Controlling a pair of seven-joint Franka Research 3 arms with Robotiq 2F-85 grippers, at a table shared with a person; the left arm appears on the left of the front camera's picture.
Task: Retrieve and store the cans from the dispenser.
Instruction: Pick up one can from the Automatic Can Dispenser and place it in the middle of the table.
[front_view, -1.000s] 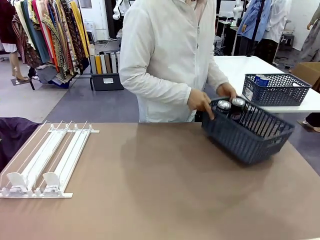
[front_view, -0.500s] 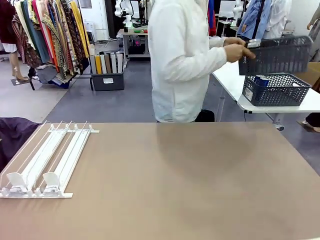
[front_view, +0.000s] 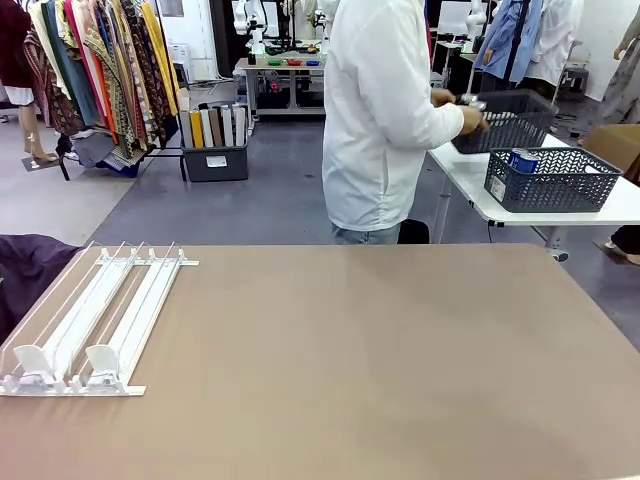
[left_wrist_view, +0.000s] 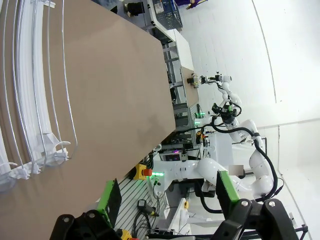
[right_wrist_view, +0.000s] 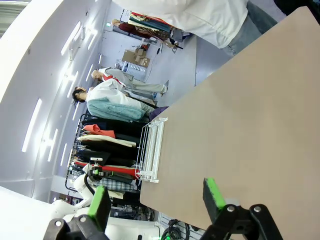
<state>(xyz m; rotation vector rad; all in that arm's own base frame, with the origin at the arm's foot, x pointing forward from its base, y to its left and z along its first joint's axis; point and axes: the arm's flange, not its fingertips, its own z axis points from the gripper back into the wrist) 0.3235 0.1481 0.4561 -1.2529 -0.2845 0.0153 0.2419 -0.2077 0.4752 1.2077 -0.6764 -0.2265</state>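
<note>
Dispenser empty, cans carried off to the side table — both grippers idle.

The dispenser (front_view: 95, 318) sits at the left front of the brown table (front_view: 380, 370), its lanes bare. The person (front_view: 385, 110) stands turned away, setting a dark basket (front_view: 500, 120) on the white side table beside a second basket (front_view: 555, 178) holding a blue-and-white can (front_view: 522, 160). The left gripper (left_wrist_view: 167, 192) and the right gripper (right_wrist_view: 155, 197) both hang with jaws spread wide and nothing between them. Risk, as I judge it — with no cans in the lanes, any reach toward the dispenser would close on air or knock its thin rails; the cans lie well apart from both arms.
</note>
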